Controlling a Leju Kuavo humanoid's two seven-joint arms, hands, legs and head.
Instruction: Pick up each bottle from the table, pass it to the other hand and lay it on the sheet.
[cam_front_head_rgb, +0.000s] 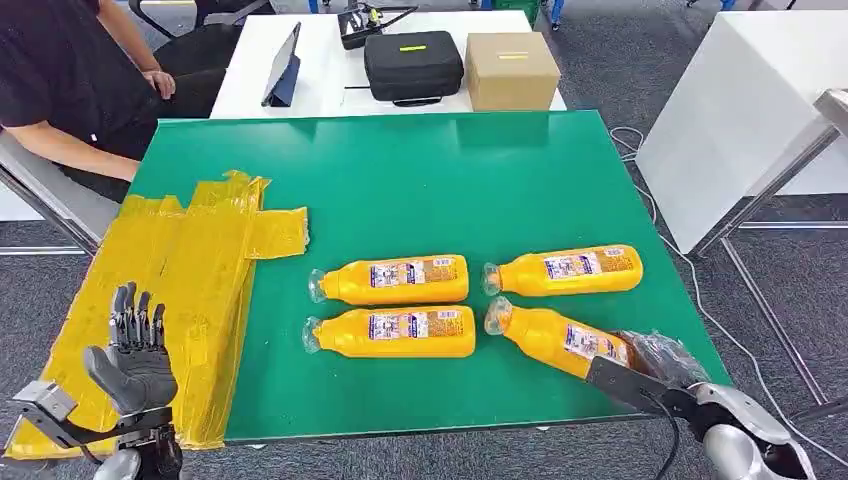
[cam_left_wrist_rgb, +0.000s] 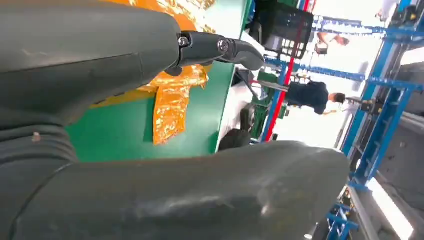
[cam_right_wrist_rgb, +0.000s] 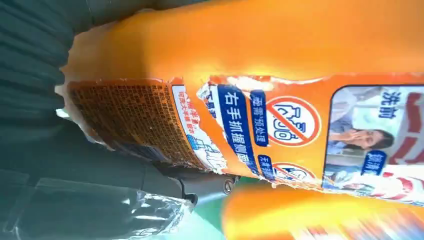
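Four orange plastic bottles with printed labels and clear caps are laid on their sides on the green table, caps pointing toward the sheet. The far-left bottle and the near-left bottle are arranged one behind the other, just apart. The far-right bottle is placed beside them. The near-right bottle is tilted out of line, its cap close to the far-right bottle's cap. Its base end is gripped by the right hand, which is wrapped in clear film; in the right wrist view the bottle's label is pressed close against the hand's grey cover. The crinkled yellow plastic sheet is spread over the table's left edge, well apart from the bottles. The left hand is held upright above the near part of the sheet, fingers extended and apart, with nothing in its grasp. A person in a black top is seated at the far left corner. A black case and a cardboard box are set on the white table behind.
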